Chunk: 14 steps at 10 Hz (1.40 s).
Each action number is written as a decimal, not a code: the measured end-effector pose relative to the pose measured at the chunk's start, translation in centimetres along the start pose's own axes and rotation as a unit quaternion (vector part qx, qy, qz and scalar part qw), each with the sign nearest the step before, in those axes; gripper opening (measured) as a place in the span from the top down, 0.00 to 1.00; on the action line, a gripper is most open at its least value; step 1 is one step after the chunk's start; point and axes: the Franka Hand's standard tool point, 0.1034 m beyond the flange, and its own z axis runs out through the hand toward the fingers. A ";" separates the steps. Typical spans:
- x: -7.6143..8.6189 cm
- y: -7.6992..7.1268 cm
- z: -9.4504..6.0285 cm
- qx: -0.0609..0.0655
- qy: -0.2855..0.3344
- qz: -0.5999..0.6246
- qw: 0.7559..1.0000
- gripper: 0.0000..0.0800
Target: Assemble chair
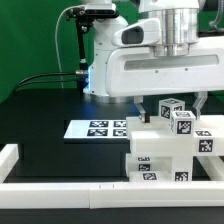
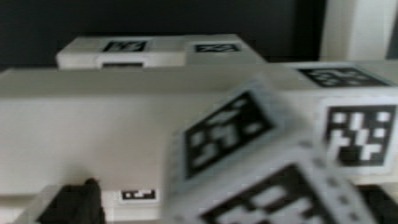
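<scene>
the fingers (image 1: 176,100) hang spread wide and empty just above the stacked white chair (image 1: 170,145) on the dark surface (image 1: 40,120) – poised, likely, to grasp a tagged block.

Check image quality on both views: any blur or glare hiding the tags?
Exterior view: evenly lit, white blocky plastic chair parts bright against the black table, tags readable. Wrist view: soft throughout, the nearest tagged cube blurred and large in frame; no glare visible.
</scene>
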 end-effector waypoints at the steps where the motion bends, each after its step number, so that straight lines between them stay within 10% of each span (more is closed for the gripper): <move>1: 0.0 0.0 0.0 -0.001 -0.001 -0.028 1.000 0.19; 14: 0.0 -1.8 -1.5 0.004 0.002 -0.048 0.999 0.19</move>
